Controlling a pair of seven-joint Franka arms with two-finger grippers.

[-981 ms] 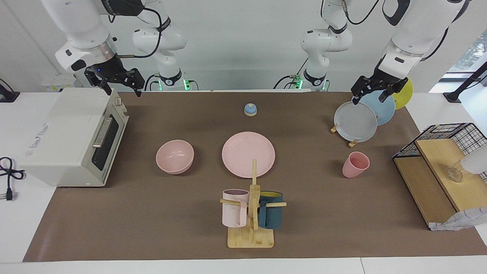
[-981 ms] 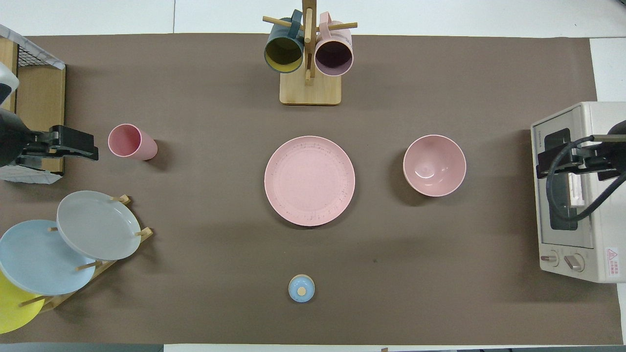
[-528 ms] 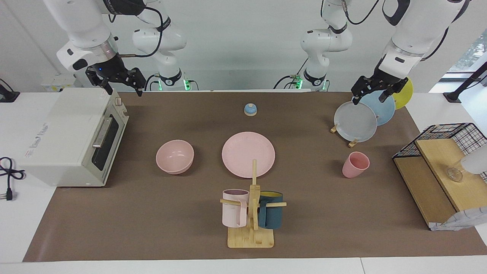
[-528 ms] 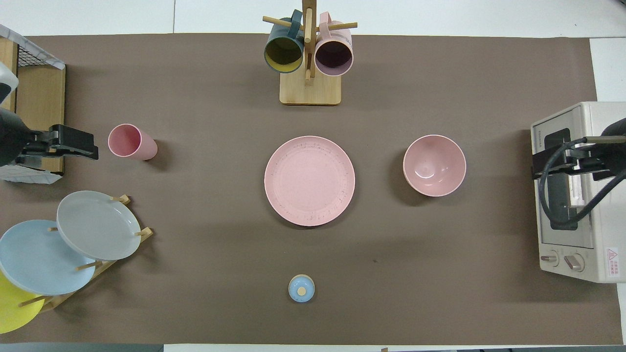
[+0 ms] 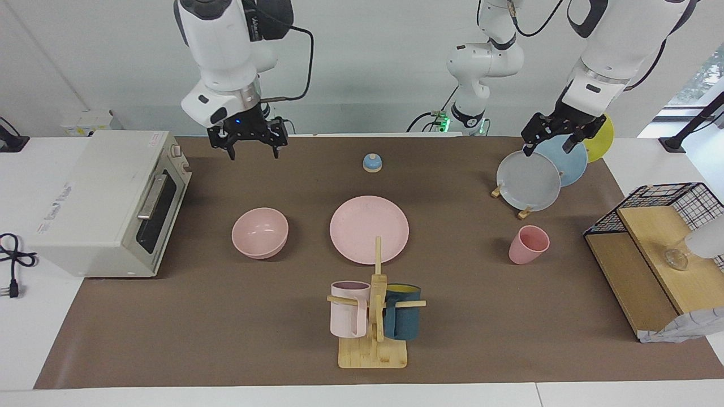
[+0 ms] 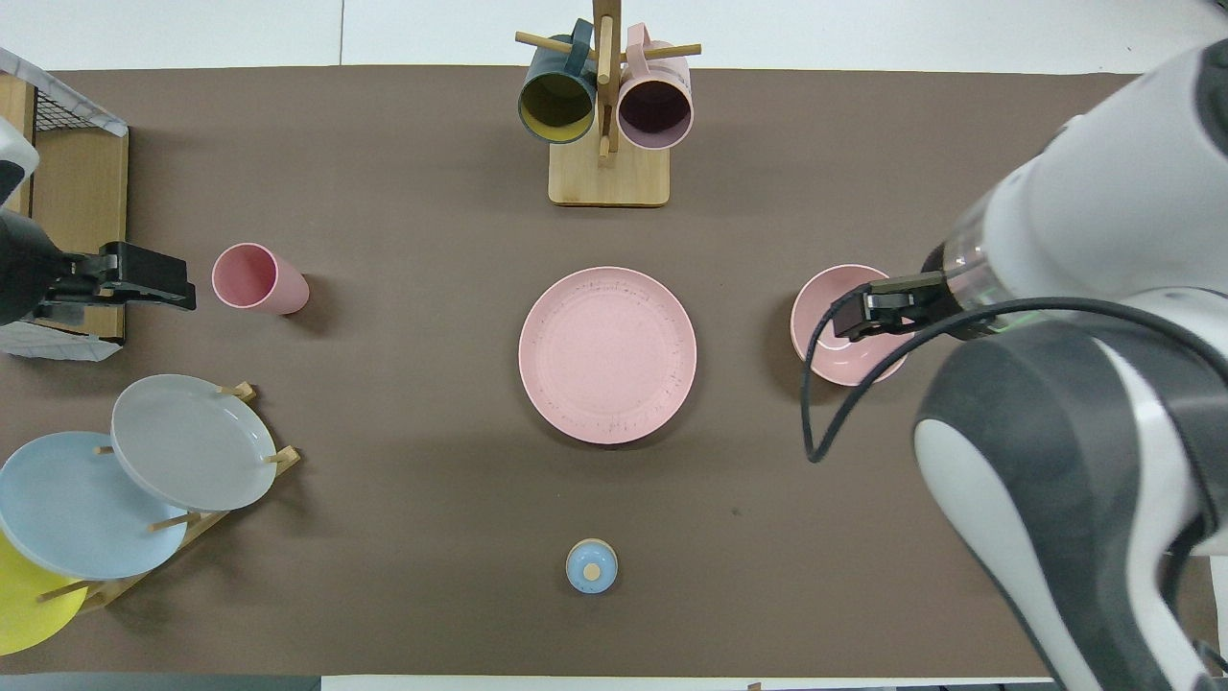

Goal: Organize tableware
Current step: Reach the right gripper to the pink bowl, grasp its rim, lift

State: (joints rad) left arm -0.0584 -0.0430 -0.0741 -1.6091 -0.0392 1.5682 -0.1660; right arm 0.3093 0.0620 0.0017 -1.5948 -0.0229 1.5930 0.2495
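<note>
The pink plate [image 5: 369, 229] [image 6: 607, 355] lies flat in the middle of the brown mat. Beside it, toward the right arm's end, stands the pink bowl [image 5: 260, 232] [image 6: 831, 363]. The pink cup [image 5: 528, 244] [image 6: 257, 278] stands upright toward the left arm's end. My right gripper [image 5: 254, 154] [image 6: 878, 312] hangs open and empty high over the mat; from above it overlaps the bowl's rim, but the facing view shows it well clear of the bowl. My left gripper [image 5: 548, 148] [image 6: 144, 285] waits open and empty in the air over the left arm's end of the table.
A toaster oven [image 5: 107, 203] sits at the right arm's end. The plate rack [image 5: 523, 213] [image 6: 197, 523] holds grey, blue and yellow plates. A mug tree [image 5: 373, 353] [image 6: 607, 178] stands at the edge farthest from the robots. A blue bell [image 5: 372, 163] [image 6: 591, 566] and a wire shelf [image 5: 650, 249] also stand here.
The right arm has swung away from above the toaster oven toward the middle of the table, gripper still open. The left arm and the tableware have not moved.
</note>
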